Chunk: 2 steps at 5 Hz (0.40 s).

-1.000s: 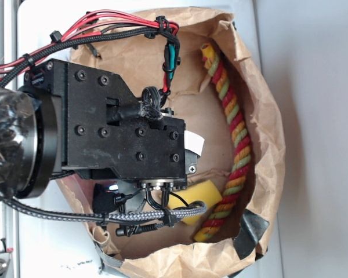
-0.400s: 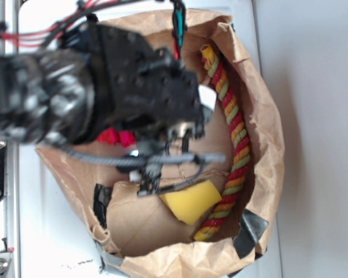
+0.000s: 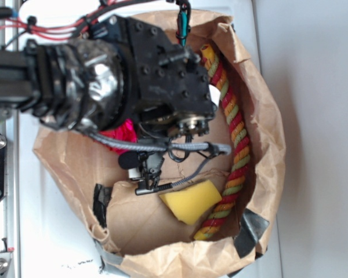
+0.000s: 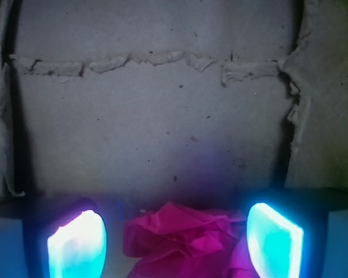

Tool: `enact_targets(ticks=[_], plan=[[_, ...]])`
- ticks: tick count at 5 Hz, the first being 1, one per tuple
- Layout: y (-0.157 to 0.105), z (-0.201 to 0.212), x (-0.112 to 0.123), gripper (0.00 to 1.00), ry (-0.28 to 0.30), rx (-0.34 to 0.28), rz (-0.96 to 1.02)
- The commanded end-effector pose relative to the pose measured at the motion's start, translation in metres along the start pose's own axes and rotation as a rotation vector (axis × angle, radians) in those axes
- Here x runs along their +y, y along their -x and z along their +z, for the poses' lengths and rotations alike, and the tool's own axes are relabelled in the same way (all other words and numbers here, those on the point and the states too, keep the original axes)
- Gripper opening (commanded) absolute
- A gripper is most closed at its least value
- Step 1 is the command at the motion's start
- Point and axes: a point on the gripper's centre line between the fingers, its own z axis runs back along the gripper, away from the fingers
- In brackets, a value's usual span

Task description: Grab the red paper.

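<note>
Red paper: bottom centre of wrist view, between the glowing pads | tool: wide, paper apart from the left pad, reaching up to the right one | closing would pinch it.

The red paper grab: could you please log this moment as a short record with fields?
target: red paper, crumpled, lying between the two glowing fingers
gripper: gripper open, a pad on either side of the paper; contact cannot be told
container: brown paper bag, everything lies inside it
other contents: yellow sponge beside the lower end of the rope; red-yellow-green rope curving along the bag's right wall
exterior view: arm hides most of the paper; only a red patch shows
</note>
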Motion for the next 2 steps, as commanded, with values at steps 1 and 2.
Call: enact_targets(ticks=[1,2], plan=[[-0.0079,0.0001,0.0044,1.0,-0.028,-0.003,0.011],[-0.0069,-0.0097,0.0019,1.0,-0.055,0.039,0.016]])
